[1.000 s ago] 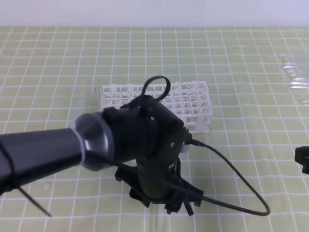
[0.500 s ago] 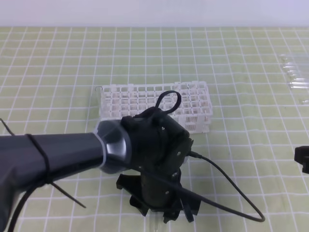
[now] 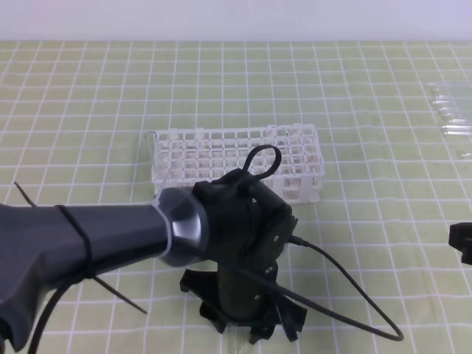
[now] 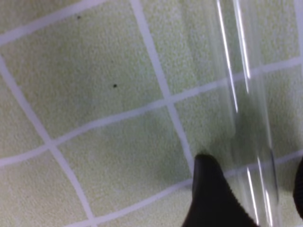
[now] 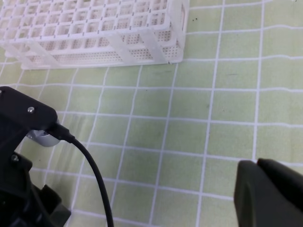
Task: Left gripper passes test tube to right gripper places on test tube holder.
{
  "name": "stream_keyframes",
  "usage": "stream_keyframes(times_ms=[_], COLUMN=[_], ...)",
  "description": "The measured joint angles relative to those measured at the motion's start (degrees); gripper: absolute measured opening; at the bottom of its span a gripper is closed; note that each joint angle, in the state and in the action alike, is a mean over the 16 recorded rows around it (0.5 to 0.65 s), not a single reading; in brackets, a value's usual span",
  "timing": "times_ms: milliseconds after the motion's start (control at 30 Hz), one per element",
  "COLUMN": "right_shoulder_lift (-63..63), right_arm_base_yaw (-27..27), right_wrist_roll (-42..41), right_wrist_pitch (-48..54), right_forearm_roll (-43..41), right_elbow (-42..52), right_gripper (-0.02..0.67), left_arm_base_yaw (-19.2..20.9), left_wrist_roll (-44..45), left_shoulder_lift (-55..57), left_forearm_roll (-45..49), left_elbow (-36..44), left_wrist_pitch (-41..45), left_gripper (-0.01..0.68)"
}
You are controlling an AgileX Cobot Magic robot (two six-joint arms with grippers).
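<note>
The test tube (image 4: pixel 246 94) lies on the green checked mat, a clear thin tube running between the black fingers (image 4: pixel 213 198) of my left gripper (image 4: pixel 258 194). The fingers stand on either side of it with a gap, so the gripper is open. In the high view my left gripper (image 3: pixel 247 328) points down at the front edge, and only a faint end of the test tube (image 3: pixel 236 345) shows below it. The white test tube holder (image 3: pixel 236 158) stands behind the left wrist. My right gripper (image 3: pixel 463 242) waits at the right edge; the right wrist view shows only part of it.
A bundle of clear tubes (image 3: pixel 451 110) lies at the far right back. The left arm's black cable (image 3: pixel 354 295) loops over the mat to the right of the gripper. The holder (image 5: pixel 94 33) sits at the upper left of the right wrist view.
The left arm has slid to the right and reached further in over the tube, staying low at the front edge. The right gripper has not moved.
</note>
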Motion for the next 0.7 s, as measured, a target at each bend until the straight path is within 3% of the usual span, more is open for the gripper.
stream_keyframes(times_ms=[167,500,700], right_shoulder_lift=[0.0,0.0,0.0], right_arm_base_yaw=[0.0,0.0,0.0], right_wrist_roll=[0.0,0.0,0.0], right_wrist_pitch=[0.0,0.0,0.0], right_forearm_roll=[0.1,0.3,0.4], right_elbow=[0.0,0.0,0.0], right_gripper=[-0.018,-0.018,-0.018], left_arm_base_yaw=[0.0,0.0,0.0], left_wrist_roll=[0.0,0.6,1.9], left_shoulder_lift=[0.0,0.0,0.0], left_forearm_roll=[0.0,0.8,1.9], left_elbow=[0.0,0.0,0.0], left_wrist_pitch=[-0.1,0.8,1.9], left_gripper=[0.272,0.1,0.038])
